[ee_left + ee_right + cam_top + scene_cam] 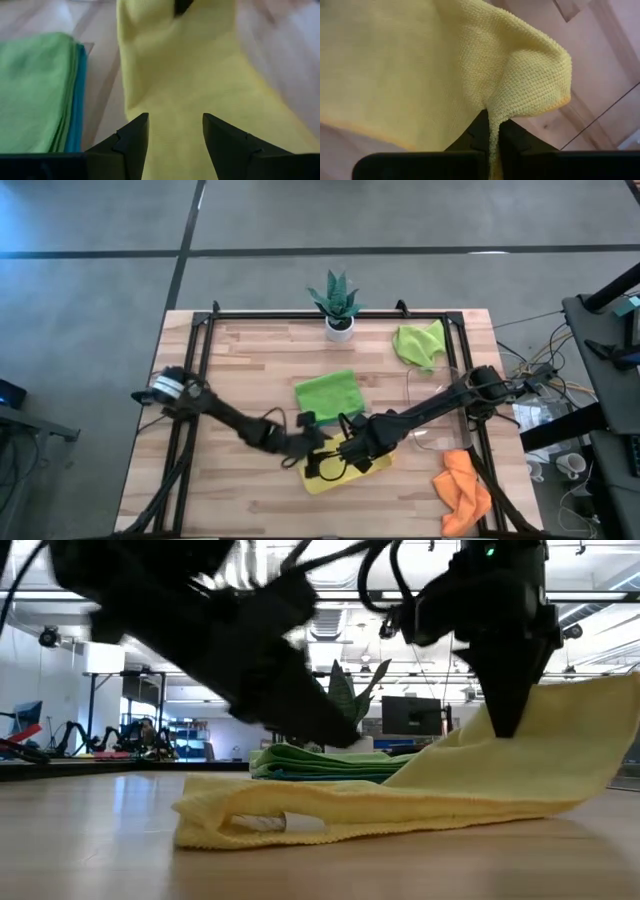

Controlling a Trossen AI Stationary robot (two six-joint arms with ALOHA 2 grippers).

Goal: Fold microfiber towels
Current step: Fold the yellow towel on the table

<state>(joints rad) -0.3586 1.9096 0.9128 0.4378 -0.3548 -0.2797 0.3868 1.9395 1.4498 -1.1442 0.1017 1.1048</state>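
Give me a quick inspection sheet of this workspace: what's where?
Surface: wooden table in a black frame.
Job's things: yellow towel at front centre, one edge lifted; folded green towel stacked on a blue one; crumpled green towel at back right; orange towel at front right.
Clutter: potted plant at back centre; clear tray, right.
Grippers: right gripper shut on the yellow towel; left gripper open over it.
Cables: loose wires off the right side.
Surroundings: grey floor; lab room behind.
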